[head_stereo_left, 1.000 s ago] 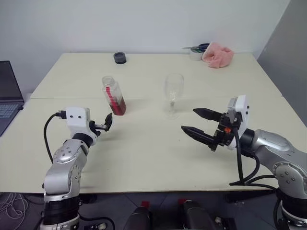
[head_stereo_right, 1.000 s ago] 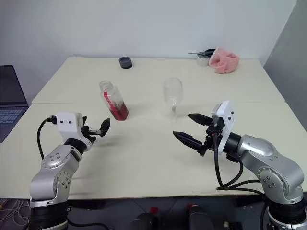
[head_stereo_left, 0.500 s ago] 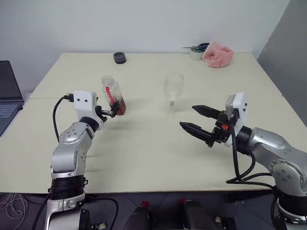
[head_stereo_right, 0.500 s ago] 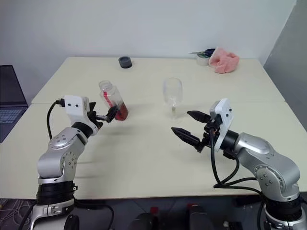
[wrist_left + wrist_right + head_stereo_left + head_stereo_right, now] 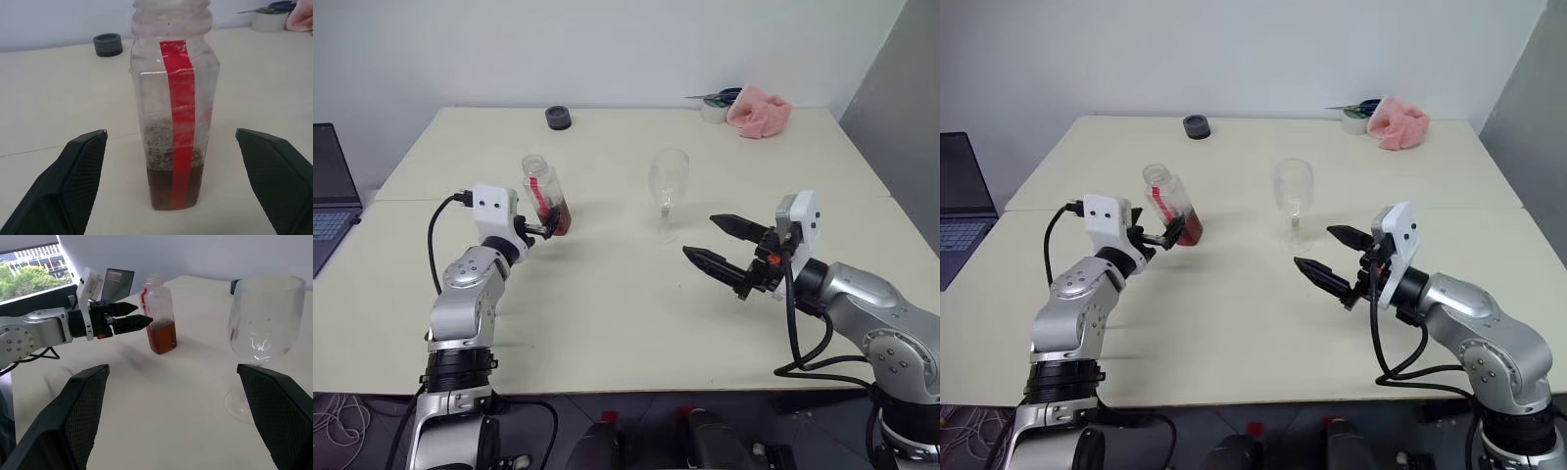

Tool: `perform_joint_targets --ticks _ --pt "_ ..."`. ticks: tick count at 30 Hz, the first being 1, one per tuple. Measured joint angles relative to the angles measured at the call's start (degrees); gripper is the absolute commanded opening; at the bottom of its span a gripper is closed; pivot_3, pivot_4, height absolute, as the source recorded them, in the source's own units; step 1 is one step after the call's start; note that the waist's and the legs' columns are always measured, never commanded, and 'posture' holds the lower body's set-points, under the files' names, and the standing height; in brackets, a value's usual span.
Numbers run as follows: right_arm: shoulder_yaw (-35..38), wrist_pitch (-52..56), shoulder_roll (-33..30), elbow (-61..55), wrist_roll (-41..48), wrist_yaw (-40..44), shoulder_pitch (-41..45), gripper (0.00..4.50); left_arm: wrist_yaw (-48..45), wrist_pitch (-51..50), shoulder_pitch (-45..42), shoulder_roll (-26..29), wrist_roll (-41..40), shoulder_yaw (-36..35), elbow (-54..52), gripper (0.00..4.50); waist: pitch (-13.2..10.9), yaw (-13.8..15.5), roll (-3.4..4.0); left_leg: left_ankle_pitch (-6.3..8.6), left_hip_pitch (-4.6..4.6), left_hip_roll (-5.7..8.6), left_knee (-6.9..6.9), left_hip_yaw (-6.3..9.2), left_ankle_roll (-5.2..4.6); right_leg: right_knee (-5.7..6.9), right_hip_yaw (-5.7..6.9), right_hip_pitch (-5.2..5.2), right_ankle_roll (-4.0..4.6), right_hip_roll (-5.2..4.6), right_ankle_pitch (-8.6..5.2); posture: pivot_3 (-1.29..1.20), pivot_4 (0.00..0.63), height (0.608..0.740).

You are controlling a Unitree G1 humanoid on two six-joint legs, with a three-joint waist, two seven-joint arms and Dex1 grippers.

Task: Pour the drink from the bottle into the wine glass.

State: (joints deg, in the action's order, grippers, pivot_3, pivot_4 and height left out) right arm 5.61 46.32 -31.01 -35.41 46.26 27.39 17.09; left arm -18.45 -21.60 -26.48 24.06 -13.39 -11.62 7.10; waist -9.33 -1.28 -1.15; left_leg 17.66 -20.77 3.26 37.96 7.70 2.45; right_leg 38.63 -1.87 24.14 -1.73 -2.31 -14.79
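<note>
Step in hand, as I read it: reach for the bottle, pre-grasp. Nothing poured yet; wine glass looks empty.

L to R:

Laptop (image 5: 331, 201) at far left edge, off the job.

Left gripper (image 5: 545, 229) level, pointing away from robot at the bottle (image 5: 545, 196). Fingers spread wide, holding nothing; in left wrist view the two black fingers (image 5: 73, 181) stand either side of the bottle w/ clear gaps, no contact. Tips near its base in the head views, but I can't tell if they've reached alongside it.

Bottle stands upright on the table (image 5: 607, 313), left of centre, mid-depth. Clear plastic, squarish body, ribbed neck, red strip down the front. No cap on, mouth looks open. The drink (image 5: 173, 188): dark amber-brown, fills approx. bottom quarter; wall above it cloudy w/ droplets/residue.

Black round object (image 5: 558, 118) at far edge, behind bottle, well apart.

Wine glass (image 5: 668, 191) upright, just right of centre, well apart from bottle. Clear, stemmed, tall bowl.

Right gripper (image 5: 724, 251) hovers near side of the glass, to its right, aimed left-ish; fingers wide apart, empty, not touching glass.

Pink cloth (image 5: 759, 110) + tape roll, scissors at far right corner.

Next move calls for: left gripper on a bit further so fingers flank the body mid-height, then close squarely. Thin plastic, may flex; keep it upright since open-mouthed.
</note>
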Motion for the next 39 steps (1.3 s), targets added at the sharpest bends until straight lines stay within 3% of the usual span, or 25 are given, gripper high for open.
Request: perform_joint_targets --ticks 16,19,26,39 --pt "0.1 -0.8 0.4 0.2 0.0 -3.9 0.3 4.45 -4.1 17.7 -9.9 -1.5 3.6 2.2 27.3 4.5 0.0 -0.1 -0.01 0.0 -0.03 0.02 0.0 0.0 0.0 0.0 0.0 0.04 0.0 -0.03 0.0 0.0 0.15 0.74" --pt "0.2 -0.7 0.4 0.2 0.1 -4.5 0.2 4.5 -4.8 19.7 -10.9 -1.7 3.6 2.2 29.5 3.89 0.0 -0.1 -0.02 0.0 -0.04 0.02 0.0 0.01 0.0 0.0 0.0 0.04 0.0 -0.03 0.0 0.0 0.15 0.74" --pt "0.5 -0.7 0.5 0.2 0.4 -6.1 0.2 4.5 -4.9 23.2 -13.4 -1.8 3.4 2.2 32.3 1.8 0.0 -0.2 -0.02 0.0 -0.04 0.02 -0.01 0.0 0.0 0.0 0.0 0.05 -0.01 -0.03 0.01 0.0 0.15 0.74" --pt "0.4 0.5 1.5 0.2 1.4 -9.8 2.7 4.5 -4.6 23.3 -14.6 -1.1 5.7 3.5 33.0 1.7 0.0 -0.2 -0.02 0.0 -0.05 0.03 0.0 0.01 -0.01 0.02 0.01 0.06 -0.01 -0.03 0.01 0.0 0.15 0.74"
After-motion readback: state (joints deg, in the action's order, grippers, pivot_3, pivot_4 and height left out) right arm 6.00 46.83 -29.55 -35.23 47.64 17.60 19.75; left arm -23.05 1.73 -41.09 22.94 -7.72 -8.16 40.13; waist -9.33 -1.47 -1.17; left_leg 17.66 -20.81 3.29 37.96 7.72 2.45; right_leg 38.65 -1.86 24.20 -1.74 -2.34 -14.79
